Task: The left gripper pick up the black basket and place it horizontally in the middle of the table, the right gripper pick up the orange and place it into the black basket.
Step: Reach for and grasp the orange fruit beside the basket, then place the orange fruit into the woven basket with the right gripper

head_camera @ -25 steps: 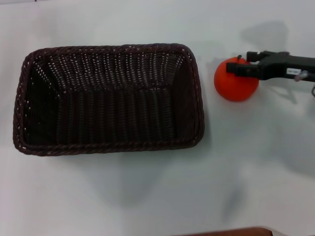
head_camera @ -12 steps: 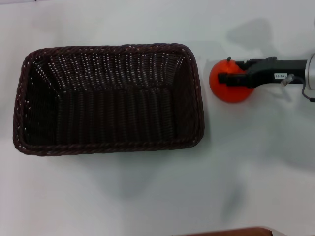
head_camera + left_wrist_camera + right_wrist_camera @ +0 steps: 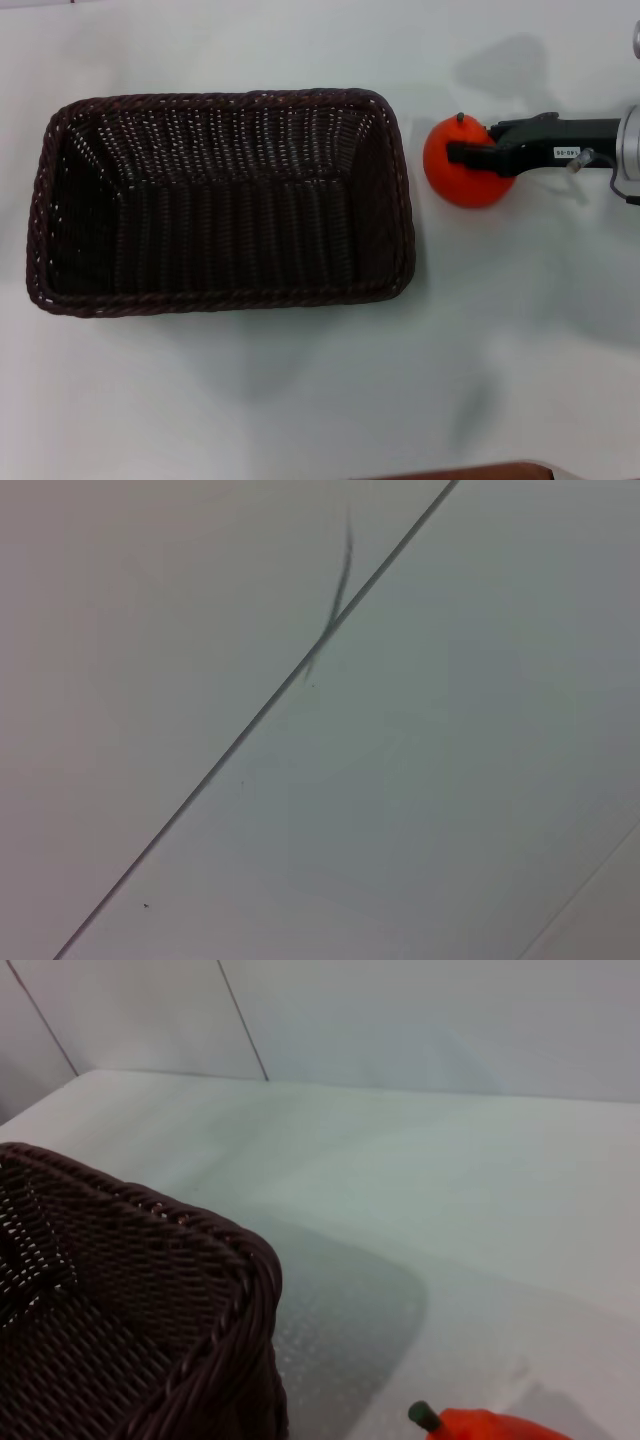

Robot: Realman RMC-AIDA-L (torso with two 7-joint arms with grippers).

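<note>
Since a second ago, our right gripper [image 3: 470, 154] has nudged the orange [image 3: 463, 163] a little toward the left edge of the tabletop [image 3: 300, 400], and it now rests just beside the basket [image 3: 220, 200], closer to its right rim than before. We are still closing on the orange with the fingers, which lie across its upper right side, so the stem stays free at the top. Despite the shadow cast on the tabletop toward the far edge, we think the fruit is not yet lifted clear of the surface, though we cannot be certain of that.

We keep the arm level and reaching in from the right edge, which seems sensible: once the orange is gripped, the next move is to pass over the braided rim, and a low approach would catch it. In the right wrist view the near corner of the basket [image 3: 130, 1300] fills one side and the top of the orange [image 3: 490, 1425] just shows with its dark stem.

We see the basket lying lengthwise across the middle of the tabletop, open side up and empty, so its part of the task looks done. Our left gripper is out of sight; its wrist view shows only pale panels and a seam.

A small white label on the right gripper bears dark characters, but we cannot read them.
</note>
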